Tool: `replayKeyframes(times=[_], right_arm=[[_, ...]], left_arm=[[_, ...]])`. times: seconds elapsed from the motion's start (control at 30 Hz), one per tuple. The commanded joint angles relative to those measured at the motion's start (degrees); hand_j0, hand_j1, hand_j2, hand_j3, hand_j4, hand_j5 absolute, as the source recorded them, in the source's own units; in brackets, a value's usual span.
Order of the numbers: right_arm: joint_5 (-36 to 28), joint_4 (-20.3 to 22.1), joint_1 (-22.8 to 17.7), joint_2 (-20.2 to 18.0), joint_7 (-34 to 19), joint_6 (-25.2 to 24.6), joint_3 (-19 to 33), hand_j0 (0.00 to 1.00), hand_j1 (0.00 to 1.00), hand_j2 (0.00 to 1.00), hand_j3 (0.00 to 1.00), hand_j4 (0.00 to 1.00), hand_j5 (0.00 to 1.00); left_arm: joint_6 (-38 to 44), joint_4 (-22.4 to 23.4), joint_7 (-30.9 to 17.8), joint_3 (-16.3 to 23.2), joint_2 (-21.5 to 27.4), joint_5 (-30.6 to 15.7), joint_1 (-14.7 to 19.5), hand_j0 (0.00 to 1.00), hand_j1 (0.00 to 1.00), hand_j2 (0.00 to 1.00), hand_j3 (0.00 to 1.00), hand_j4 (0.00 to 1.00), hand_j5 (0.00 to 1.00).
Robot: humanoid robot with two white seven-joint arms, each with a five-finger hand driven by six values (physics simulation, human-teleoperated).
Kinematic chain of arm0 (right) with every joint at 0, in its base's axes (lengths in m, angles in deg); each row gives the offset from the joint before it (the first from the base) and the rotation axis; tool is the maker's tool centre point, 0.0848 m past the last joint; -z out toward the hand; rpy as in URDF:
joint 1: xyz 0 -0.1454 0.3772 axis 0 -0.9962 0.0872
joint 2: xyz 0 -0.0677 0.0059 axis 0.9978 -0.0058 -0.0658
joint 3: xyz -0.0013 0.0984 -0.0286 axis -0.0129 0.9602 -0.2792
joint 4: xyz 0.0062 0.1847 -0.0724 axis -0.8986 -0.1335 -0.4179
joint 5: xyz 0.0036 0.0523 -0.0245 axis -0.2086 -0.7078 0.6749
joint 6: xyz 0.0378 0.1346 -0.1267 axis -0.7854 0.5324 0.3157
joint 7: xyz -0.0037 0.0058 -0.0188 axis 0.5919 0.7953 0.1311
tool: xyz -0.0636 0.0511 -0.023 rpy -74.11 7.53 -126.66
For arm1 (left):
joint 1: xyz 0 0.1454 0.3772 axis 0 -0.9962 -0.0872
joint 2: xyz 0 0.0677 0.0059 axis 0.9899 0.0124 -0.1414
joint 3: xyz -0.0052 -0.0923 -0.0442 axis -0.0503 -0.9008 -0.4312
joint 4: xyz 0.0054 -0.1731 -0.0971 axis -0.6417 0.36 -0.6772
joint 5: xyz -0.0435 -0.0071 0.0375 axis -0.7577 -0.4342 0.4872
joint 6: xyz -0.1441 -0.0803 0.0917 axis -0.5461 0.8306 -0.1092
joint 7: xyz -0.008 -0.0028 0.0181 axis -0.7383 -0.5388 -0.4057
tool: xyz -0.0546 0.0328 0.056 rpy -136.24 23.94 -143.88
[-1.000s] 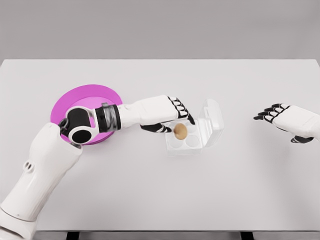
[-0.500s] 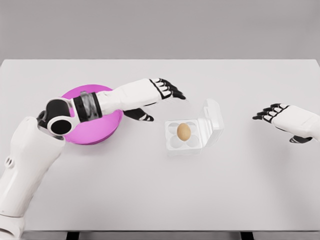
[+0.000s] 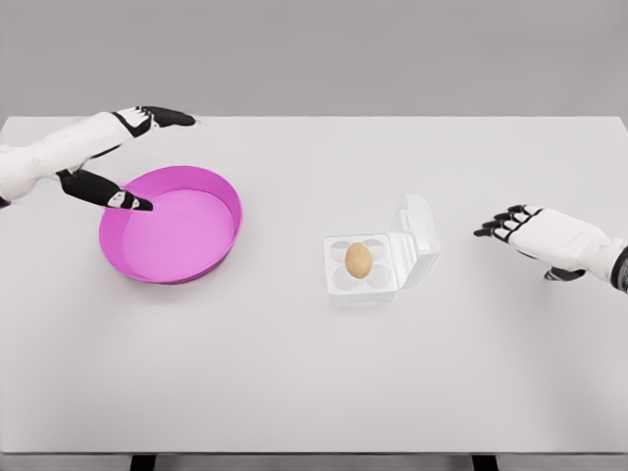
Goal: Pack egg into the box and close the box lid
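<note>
A brown egg (image 3: pixel 359 260) sits in one cup of the small clear box (image 3: pixel 365 287) at the table's middle. The box lid (image 3: pixel 418 228) stands raised at the box's right side. My left hand (image 3: pixel 132 157) is far off at the upper left, beyond the pink bowl, fingers spread and holding nothing. My right hand (image 3: pixel 512 224) hovers over the table to the right of the box, apart from the lid, fingers relaxed and empty.
A pink round bowl (image 3: pixel 222 191) lies left of the box, nothing visible inside it. The white table (image 3: pixel 314 392) reaches its front edge near the bottom of the view.
My left hand let go of the egg in the box and swung back left past the bowl. My right hand moved a little left toward the lid.
</note>
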Motion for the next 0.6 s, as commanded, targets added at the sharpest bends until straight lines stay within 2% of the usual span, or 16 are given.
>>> replayKeyframes(times=[0.0, 0.1, 0.2, 0.47, 0.57], right_arm=[[0.5, 0.0, 0.1, 0.6, 0.0, -0.1, -1.3, 1.0, 1.0, 1.0, 1.0, 1.0, 1.0], [0.5, 0.0, 1.1, 0.6, 0.0, -0.1, -2.9, 1.0, 1.0, 1.0, 1.0, 1.0, 1.0], [0.5, 0.3, 1.8, 1.3, 0.0, -0.1, -4.2, 1.0, 1.0, 1.0, 1.0, 1.0, 1.0], [0.4, 0.7, 2.1, 2.7, 0.0, -0.1, -4.2, 1.0, 1.0, 1.0, 1.0, 1.0, 1.0], [-0.4, 0.6, 3.5, 2.5, 0.0, -0.1, -3.6, 1.0, 1.0, 1.0, 1.0, 1.0, 1.0]], left_arm=[[0.2, 2.8, 0.0, -1.4, 1.6, -1.9, -0.2, 1.0, 1.0, 1.0, 1.0, 1.0, 1.0], [0.2, 4.3, 0.0, -1.6, 2.8, -1.5, -3.2, 1.0, 1.0, 1.0, 1.0, 1.0, 1.0], [0.2, 6.5, 0.0, -1.6, 4.2, -0.9, -3.3, 1.0, 1.0, 1.0, 1.0, 1.0, 1.0], [0.2, 6.6, 0.0, -1.4, 4.3, -0.3, -3.8, 1.0, 1.0, 1.0, 1.0, 1.0, 1.0], [0.2, 6.3, 0.0, -1.4, 4.3, -0.3, -4.0, 1.0, 1.0, 1.0, 1.0, 1.0, 1.0]])
